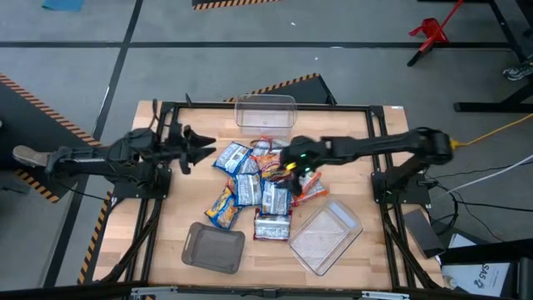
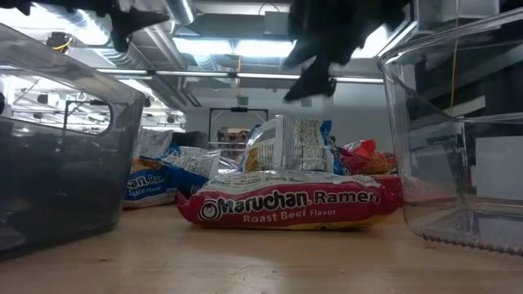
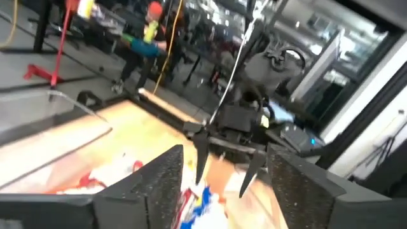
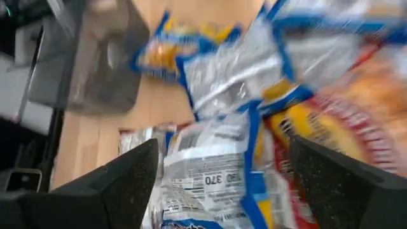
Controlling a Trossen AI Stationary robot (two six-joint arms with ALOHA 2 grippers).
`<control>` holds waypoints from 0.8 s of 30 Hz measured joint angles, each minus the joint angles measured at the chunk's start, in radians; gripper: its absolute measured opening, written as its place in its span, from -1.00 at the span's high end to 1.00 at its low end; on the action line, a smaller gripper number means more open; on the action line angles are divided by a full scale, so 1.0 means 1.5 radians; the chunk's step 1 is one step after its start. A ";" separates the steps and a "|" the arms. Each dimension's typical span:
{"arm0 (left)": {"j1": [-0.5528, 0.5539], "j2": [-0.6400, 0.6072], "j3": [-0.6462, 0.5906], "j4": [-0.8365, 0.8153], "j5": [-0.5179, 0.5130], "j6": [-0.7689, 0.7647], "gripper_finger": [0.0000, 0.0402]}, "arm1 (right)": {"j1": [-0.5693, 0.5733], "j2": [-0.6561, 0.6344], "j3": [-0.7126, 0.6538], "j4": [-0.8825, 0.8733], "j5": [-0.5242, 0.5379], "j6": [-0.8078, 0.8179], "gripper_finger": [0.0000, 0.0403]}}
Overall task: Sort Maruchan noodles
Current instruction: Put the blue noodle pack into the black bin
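Note:
The Maruchan noodles (image 1: 252,185) lie in a loose heap of several packets at the table's middle: blue-and-yellow, orange-red and red-and-white ones, overlapping each other. A red Roast Beef packet (image 2: 290,208) lies flat at the heap's near side. My right gripper (image 1: 287,158) hangs open above the heap's far right part, slanting down, with a blue-edged packet (image 4: 216,172) below its fingers and nothing between them. My left gripper (image 1: 206,147) stands open in the air just left of the heap, pointing level toward it, and holds nothing.
A clear plastic tub (image 1: 266,112) stands at the table's far edge and another (image 1: 325,237) at the near right. A grey tray (image 1: 214,247) sits at the near left. A black frame (image 1: 376,150) runs around the table.

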 joint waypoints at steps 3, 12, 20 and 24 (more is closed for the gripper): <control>0.000 0.003 0.000 -0.027 0.004 0.001 -0.18 | 0.000 0.060 0.022 0.003 -0.013 0.000 -0.65; 0.000 0.002 0.000 -0.059 0.033 0.018 -0.18 | 0.008 0.139 0.044 -0.002 -0.034 0.000 -0.65; 0.000 0.002 0.000 -0.062 0.049 0.022 -0.18 | 0.040 0.142 0.044 -0.050 0.014 -0.032 -0.35; 0.000 0.002 0.000 -0.062 0.038 0.035 -0.18 | 0.040 0.141 0.044 -0.058 0.003 -0.032 0.10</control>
